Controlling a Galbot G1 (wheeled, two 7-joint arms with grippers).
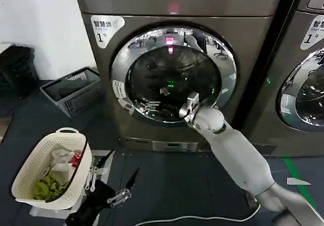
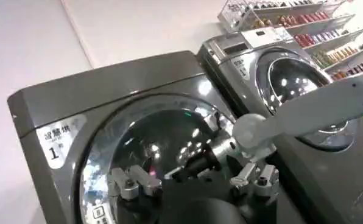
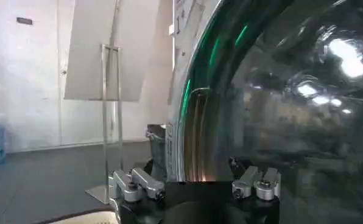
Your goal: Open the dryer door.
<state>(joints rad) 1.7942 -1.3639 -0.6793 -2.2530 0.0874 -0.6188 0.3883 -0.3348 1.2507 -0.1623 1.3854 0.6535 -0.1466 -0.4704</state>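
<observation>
The right gripper (image 1: 189,108) sits in front of the lower middle of the dryer door (image 1: 173,74), jaws spread, the chrome ring's left edge still ahead of them. The closed door lies straight ahead. The left gripper (image 1: 112,178), also spread, hangs low, well away.

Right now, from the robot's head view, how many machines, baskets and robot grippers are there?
Machines: 2, the dryer with the dryer door and its neighbour.
Baskets: 3, cream laundry basket, grey basket and black basket.
Grippers: 2, right gripper in front of the door, left gripper low.
Total: 7.
</observation>
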